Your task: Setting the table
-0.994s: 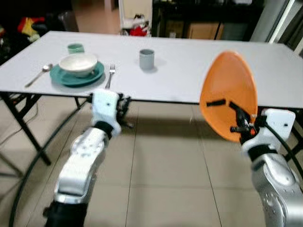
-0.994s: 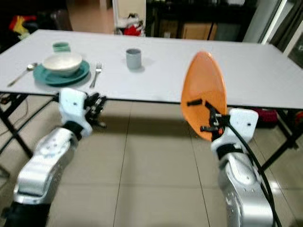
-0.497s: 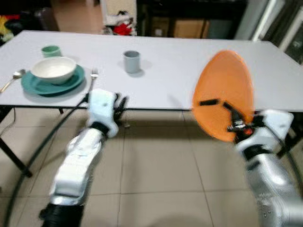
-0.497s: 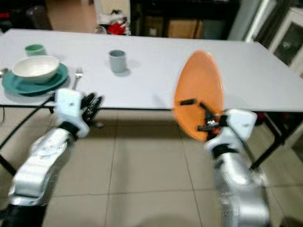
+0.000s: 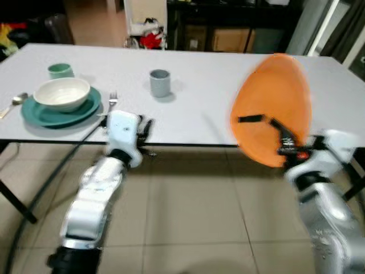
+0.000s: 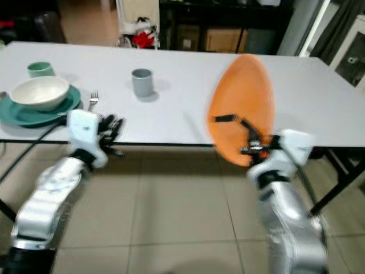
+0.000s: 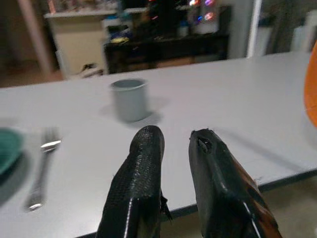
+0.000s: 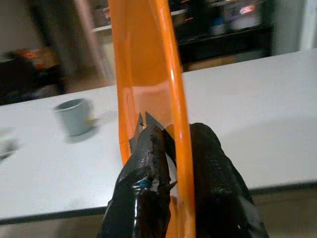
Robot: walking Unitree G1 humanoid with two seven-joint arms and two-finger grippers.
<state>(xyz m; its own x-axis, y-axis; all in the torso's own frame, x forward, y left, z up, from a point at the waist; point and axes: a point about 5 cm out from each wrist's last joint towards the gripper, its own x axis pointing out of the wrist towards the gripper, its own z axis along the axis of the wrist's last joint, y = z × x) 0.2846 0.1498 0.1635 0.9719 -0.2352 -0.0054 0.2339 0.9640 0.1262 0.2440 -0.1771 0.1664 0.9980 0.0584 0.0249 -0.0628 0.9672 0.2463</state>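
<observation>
I was standing at the near edge of the worktop [image 5: 205, 108] with an orange plate [image 5: 274, 108] held up on edge in my right gripper [image 5: 279, 140], and the step, as I judged it, was to lay that plate down as a second place setting. To do it well I would have carried it forward over the bare stretch on my right, well apart from the grey cup [image 5: 160, 83], tipped it from upright to flat before lowering, and let go only once its base sat on the surface, since a plate released on its rim would roll or clatter. The first setting stood to my left: a white bowl [image 5: 61, 93] on a teal plate [image 5: 59, 108], a fork [image 5: 112, 100] just beside it, a spoon [image 5: 13, 100] on the far side, and a small green cup [image 5: 60, 70] behind. My right jaws were closed tight on the plate's rim, one finger [image 8: 148, 163] on each face. My left gripper [image 7: 173, 163] hovered by the worktop's edge near the fork, its jaws nearly together with a narrow gap, holding nothing and touching nothing.
</observation>
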